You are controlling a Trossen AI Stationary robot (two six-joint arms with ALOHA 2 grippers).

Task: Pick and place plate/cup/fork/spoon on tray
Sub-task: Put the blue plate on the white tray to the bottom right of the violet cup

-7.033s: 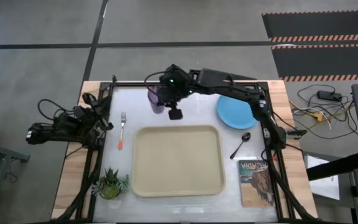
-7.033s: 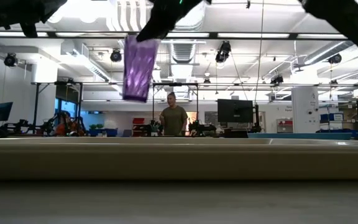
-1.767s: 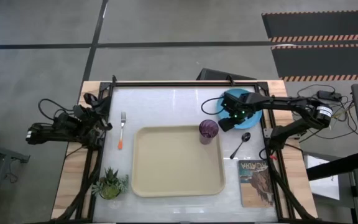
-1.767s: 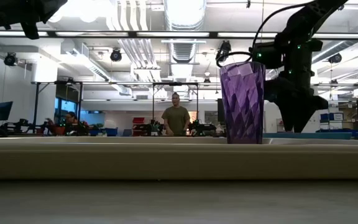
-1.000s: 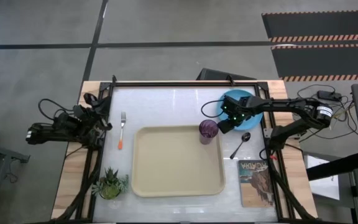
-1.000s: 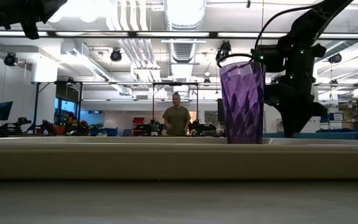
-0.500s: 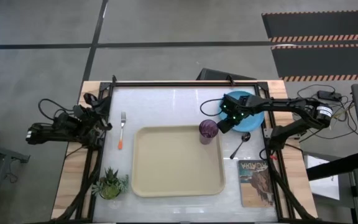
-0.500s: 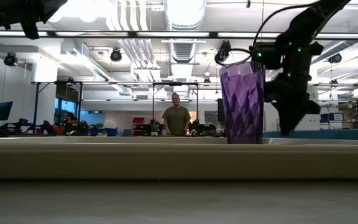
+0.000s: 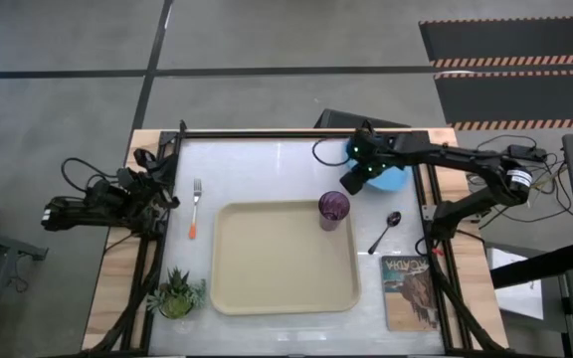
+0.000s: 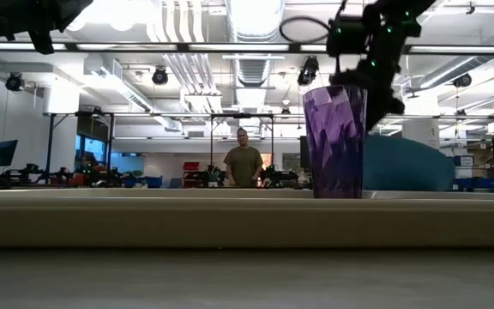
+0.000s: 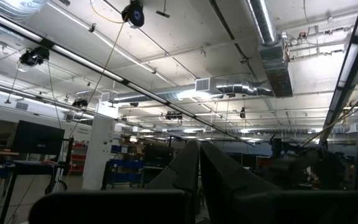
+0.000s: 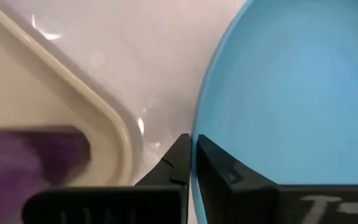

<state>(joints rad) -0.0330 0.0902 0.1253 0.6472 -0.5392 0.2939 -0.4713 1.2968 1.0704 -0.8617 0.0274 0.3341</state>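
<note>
The light-blue plate (image 9: 394,180) is at the table's far right, tipped up, beside the tray's far right corner; it shows broad in the low view (image 10: 410,163). My right gripper (image 9: 352,183) is shut on its rim. The purple cup (image 9: 333,209) stands upright on the cream tray (image 9: 267,268) near that corner. The orange-handled fork (image 9: 196,209) lies on the table left of the tray. The dark spoon (image 9: 386,231) lies right of the tray. My left gripper (image 11: 199,163) is shut and empty, resting at the table's left edge. My right gripper pinches the plate's rim (image 12: 199,124) between its two fingers, on the side that faces the tray. The fingers come from above, slanting down. The plate is tilted with the held edge raised; the tray's rim hides whether its other edge rests on the table.
A printed book (image 9: 409,291) lies at the near right and a small potted plant (image 9: 177,295) at the near left. Most of the tray is bare. A person (image 10: 242,167) stands far off in the room.
My right gripper has shut on the plate's rim, then gone up and toward the table's far edge. The plate, flat on the table a moment ago, has tipped up with the held edge raised. The cup has moved onto the tray.
</note>
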